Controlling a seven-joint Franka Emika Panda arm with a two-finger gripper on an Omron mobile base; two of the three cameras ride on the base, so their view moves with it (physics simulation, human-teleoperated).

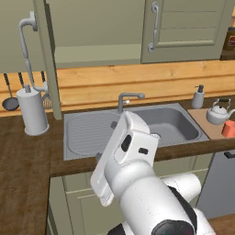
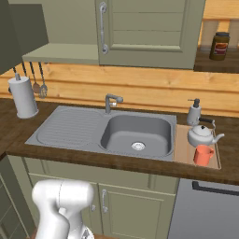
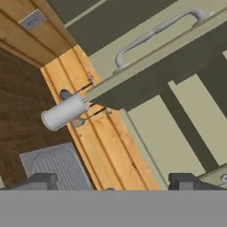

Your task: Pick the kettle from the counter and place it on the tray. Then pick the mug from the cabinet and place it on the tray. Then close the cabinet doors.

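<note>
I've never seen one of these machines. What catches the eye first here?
The big white robot arm rising before the grey metal sink. To the sink's right, a silvery kettle and an orange-red mug sit on a tan wooden tray. Above, one sage-green cabinet door stands open.

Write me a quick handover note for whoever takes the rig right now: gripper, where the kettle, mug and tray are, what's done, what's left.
Gripper: open, holding nothing, aimed at the left cabinet door.
Kettle and mug: both on the tray, right of the sink; the mug sits in front of the kettle.
Done: both placements.
Left: the left cabinet door stands open; swing it shut. The right cabinet door looks closed already.
</note>
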